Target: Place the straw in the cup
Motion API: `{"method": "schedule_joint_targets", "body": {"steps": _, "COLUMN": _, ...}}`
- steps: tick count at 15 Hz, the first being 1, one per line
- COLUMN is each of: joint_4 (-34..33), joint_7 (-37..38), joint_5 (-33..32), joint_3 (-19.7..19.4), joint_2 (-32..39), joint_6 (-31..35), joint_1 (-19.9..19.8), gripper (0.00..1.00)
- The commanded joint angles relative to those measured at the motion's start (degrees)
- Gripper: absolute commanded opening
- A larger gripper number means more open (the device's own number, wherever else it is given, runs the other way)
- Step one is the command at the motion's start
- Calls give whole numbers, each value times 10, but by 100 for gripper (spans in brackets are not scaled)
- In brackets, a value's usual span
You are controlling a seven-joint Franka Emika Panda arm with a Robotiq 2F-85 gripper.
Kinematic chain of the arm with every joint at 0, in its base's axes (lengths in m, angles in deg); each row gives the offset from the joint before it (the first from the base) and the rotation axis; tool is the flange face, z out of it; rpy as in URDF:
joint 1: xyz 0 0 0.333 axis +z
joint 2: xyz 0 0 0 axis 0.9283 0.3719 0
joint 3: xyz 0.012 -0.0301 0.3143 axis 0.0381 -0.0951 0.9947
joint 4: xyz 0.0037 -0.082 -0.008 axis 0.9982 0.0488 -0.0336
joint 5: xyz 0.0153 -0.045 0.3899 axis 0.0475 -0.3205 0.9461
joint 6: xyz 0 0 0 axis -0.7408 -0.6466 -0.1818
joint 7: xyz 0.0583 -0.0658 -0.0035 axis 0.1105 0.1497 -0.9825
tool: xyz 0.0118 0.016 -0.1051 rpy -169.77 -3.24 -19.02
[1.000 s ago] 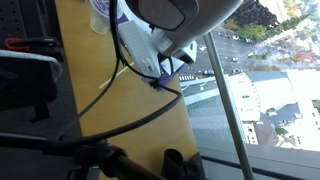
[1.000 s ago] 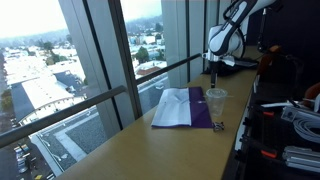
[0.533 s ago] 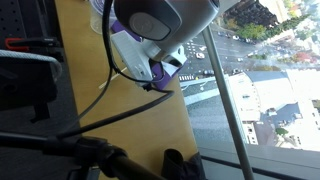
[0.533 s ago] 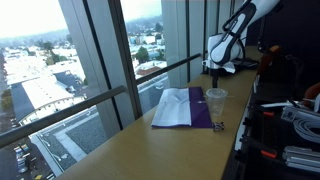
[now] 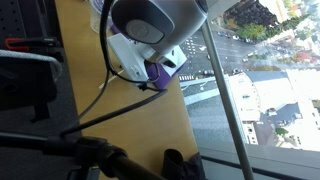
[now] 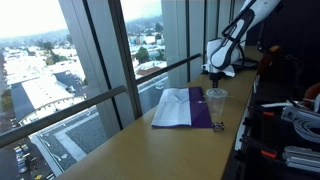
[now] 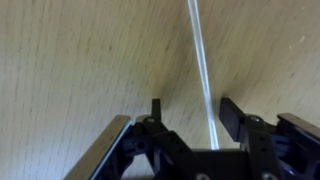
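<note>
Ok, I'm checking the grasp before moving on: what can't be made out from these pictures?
Straw: wrist view, near end hidden under the fingers; whether they touch it is unclear.
Straw and fingers: too small in an exterior view, far behind the cup.
Folder: mostly hidden by the arm in an exterior view.

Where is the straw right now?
In the wrist view, the straw lies on the wooden table, running between the two fingers of the tool, closer to the finger on the picture's right.
</note>
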Motion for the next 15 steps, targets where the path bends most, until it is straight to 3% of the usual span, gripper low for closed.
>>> {"method": "schedule_joint_targets", "body": {"steps": 1, "joint_4": -9, "joint_7": 18, "joint_5": -20, "joint_3": 11, "joint_2": 8, "joint_6": 12, "joint_1": -8, "gripper": 31}}
{"method": "schedule_joint_targets", "body": {"steps": 5, "joint_4": -6, "joint_7": 27, "joint_5": -22, "joint_3": 12, "joint_2": 5, "joint_6": 11, "joint_1": -4, "gripper": 2}}
{"method": "schedule_joint_targets", "body": {"steps": 6, "joint_4": -6, "joint_7": 30, "joint_5": -24, "joint_3": 12, "joint_2": 4, "joint_6": 10, "joint_1": -4, "gripper": 0}}
{"method": "schedule_joint_targets", "body": {"steps": 10, "joint_4": -2, "joint_7": 41, "joint_5": -30, "joint_3": 8, "joint_2": -3, "joint_6": 2, "joint_1": 1, "gripper": 0}}
{"method": "schedule_joint_targets", "body": {"steps": 15, "joint_4": 11, "joint_7": 60, "joint_5": -61, "joint_3": -4, "joint_2": -61, "joint_6": -79, "joint_1": 19, "gripper": 0}}
